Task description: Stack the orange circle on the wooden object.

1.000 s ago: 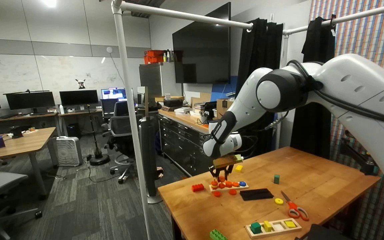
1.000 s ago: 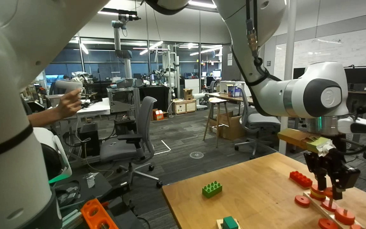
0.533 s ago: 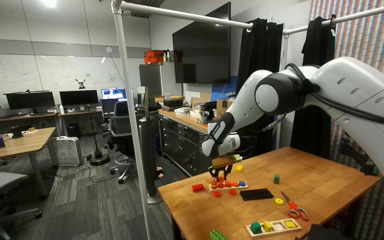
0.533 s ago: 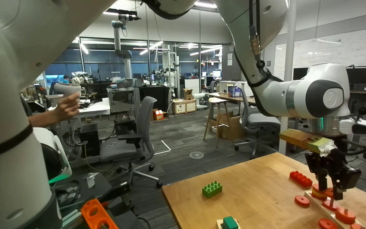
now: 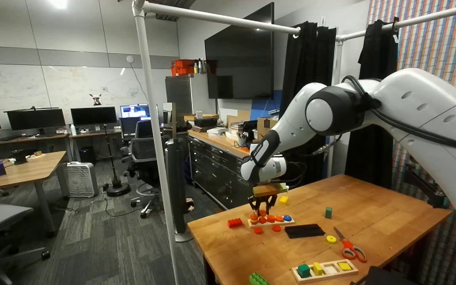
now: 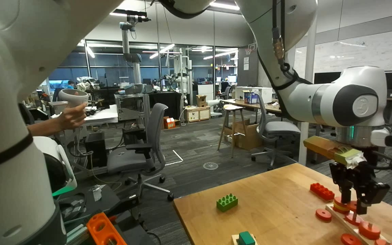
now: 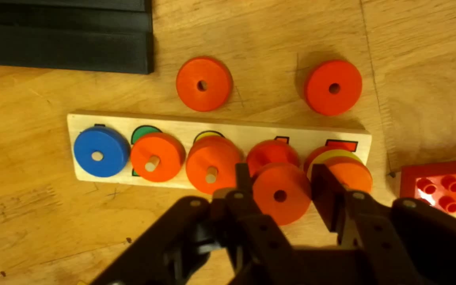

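Note:
The orange circle (image 7: pixel 287 209) is a flat disc with a dark centre hole, shut between the fingers of my gripper (image 7: pixel 281 174) in the wrist view. It sits just above a red disc (image 7: pixel 273 150) on the wooden board (image 7: pixel 247 128), offset from it. The wooden board has several pegs carrying discs; the peg under the held circle is hidden in the wrist view. In both exterior views the gripper points down over the board (image 5: pixel 267 225), with the circle (image 5: pixel 263 212) at its fingertips. Part of the circle is behind a finger (image 6: pixel 362 206) in an exterior view.
Two loose red-orange discs (image 7: pixel 204 95) (image 7: pixel 327 101) lie beside the board. Next to them are a red brick (image 7: pixel 430 182) and a black slab (image 7: pixel 61 43). Scissors (image 5: pixel 348 247), a yellow ring (image 5: pixel 331 239) and a tray (image 5: pixel 331 270) of blocks are further along the table.
The wrist has shifted and tilted slightly, while the fingers stay around the orange circle. The wooden board has slid very slightly along with it. No object was let go.

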### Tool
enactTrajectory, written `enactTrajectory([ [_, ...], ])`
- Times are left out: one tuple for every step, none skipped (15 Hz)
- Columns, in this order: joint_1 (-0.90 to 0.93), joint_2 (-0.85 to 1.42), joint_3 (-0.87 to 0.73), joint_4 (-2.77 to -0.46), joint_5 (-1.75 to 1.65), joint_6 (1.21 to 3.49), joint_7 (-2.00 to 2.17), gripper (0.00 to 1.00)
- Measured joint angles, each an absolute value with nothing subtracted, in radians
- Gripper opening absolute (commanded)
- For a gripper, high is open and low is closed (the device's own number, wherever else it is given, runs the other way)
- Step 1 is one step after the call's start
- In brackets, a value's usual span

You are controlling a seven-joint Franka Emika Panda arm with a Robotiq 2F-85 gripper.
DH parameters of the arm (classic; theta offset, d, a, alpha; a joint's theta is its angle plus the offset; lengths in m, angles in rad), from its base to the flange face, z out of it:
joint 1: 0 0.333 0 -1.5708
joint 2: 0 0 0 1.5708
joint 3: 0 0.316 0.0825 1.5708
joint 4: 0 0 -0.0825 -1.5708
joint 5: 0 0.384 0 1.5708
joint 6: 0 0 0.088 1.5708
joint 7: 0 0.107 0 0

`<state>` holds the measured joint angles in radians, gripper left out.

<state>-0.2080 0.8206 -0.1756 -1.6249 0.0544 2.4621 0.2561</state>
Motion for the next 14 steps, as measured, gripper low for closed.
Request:
enactTrajectory([
  [-0.218, 0.821, -0.168, -1.621, 0.066, 2.453, 0.246, 0.18],
  [-0.228, 0.821, -0.16, -1.616, 0.077, 2.442, 0.238, 0.18],
  [-0.237, 0.821, -0.153, -1.612, 0.088, 2.432, 0.229, 0.18],
  [-0.245, 0.822, -0.146, -1.607, 0.1, 2.418, 0.221, 0.18],
  [-0.252, 0.823, -0.141, -1.601, 0.109, 2.408, 0.214, 0.18],
  [-0.258, 0.824, -0.137, -1.597, 0.115, 2.398, 0.21, 0.18],
  [-0.262, 0.826, -0.134, -1.592, 0.122, 2.389, 0.208, 0.18],
  [-0.266, 0.828, -0.132, -1.586, 0.128, 2.38, 0.205, 0.18],
  [-0.268, 0.831, -0.131, -1.58, 0.133, 2.372, 0.204, 0.18],
  [-0.27, 0.833, -0.13, -1.574, 0.137, 2.363, 0.202, 0.18],
  [-0.272, 0.835, -0.13, -1.569, 0.141, 2.356, 0.2, 0.18],
  [-0.274, 0.837, -0.129, -1.563, 0.144, 2.345, 0.2, 0.18],
  [-0.275, 0.839, -0.128, -1.558, 0.145, 2.334, 0.2, 0.18],
  [-0.277, 0.841, -0.128, -1.552, 0.147, 2.321, 0.2, 0.18],
])
